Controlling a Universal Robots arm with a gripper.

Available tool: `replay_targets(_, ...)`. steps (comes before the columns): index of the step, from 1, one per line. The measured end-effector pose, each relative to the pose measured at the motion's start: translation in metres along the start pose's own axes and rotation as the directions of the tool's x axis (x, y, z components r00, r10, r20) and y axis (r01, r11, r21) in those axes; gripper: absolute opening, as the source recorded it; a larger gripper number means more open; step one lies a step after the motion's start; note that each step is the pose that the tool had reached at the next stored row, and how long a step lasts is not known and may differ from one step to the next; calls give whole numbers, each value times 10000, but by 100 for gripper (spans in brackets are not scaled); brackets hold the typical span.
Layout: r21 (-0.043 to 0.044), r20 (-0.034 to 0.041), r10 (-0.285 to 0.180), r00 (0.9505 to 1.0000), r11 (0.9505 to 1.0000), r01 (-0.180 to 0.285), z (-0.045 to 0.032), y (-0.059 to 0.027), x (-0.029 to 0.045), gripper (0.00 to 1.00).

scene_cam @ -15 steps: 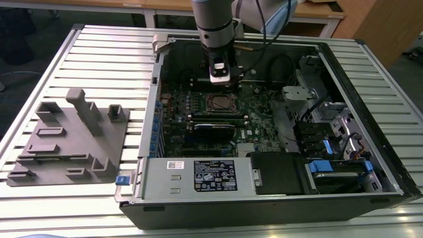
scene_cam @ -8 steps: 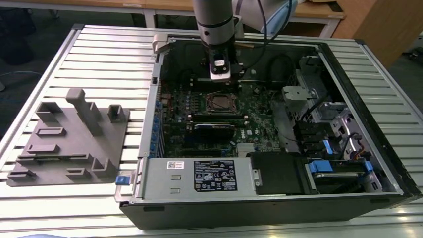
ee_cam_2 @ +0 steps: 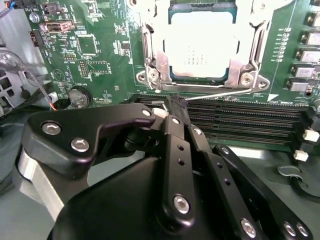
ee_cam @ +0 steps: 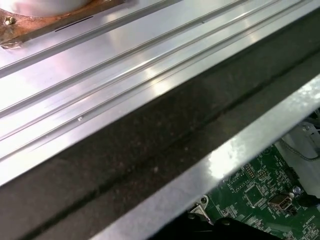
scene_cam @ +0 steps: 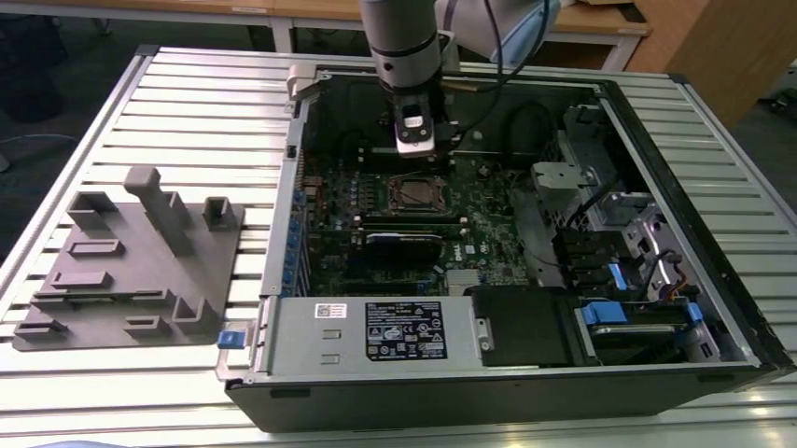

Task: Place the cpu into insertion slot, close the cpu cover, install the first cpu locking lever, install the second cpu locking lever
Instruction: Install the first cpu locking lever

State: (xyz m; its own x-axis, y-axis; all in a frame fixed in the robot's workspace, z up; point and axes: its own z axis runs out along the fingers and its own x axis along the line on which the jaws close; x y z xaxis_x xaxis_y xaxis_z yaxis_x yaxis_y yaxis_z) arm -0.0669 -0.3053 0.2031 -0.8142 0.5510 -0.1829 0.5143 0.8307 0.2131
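Note:
The cpu [ee_cam_2: 202, 47], a dull silver square, lies in the insertion slot [scene_cam: 415, 194] on the green motherboard. The cpu cover [ee_cam_2: 150, 55], a silver frame, lies flat around it. A thin wire locking lever [ee_cam_2: 220, 93] runs along the socket's edge on the side of the memory slots. My gripper [ee_cam_2: 175, 102] is shut, and its black fingertips sit right at the free end of that lever; whether they pinch it I cannot tell. In the exterior view the gripper [scene_cam: 415, 142] hangs inside the open case, just behind the socket.
Long black memory slots [ee_cam_2: 240, 122] lie under my fingers, beside the socket. A grey fixture block [scene_cam: 125, 261] stands on the slatted table at the exterior view's left. The power supply [scene_cam: 373, 329] and drive bays [scene_cam: 622, 243] crowd the case's front and right. The case wall [ee_cam: 150, 150] is close.

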Motion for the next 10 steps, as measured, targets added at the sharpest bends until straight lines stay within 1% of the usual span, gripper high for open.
replay_targets(2, 14, 18, 82, 10000, 10000, -83, -1, -3, 4, 11)
replay_targets(6, 67, 87, 385, 9992, 9992, -386, -3, -8, 13, 11)
replay_targets(10, 127, 162, 708, 9974, 9974, -710, -5, -10, 16, 11)
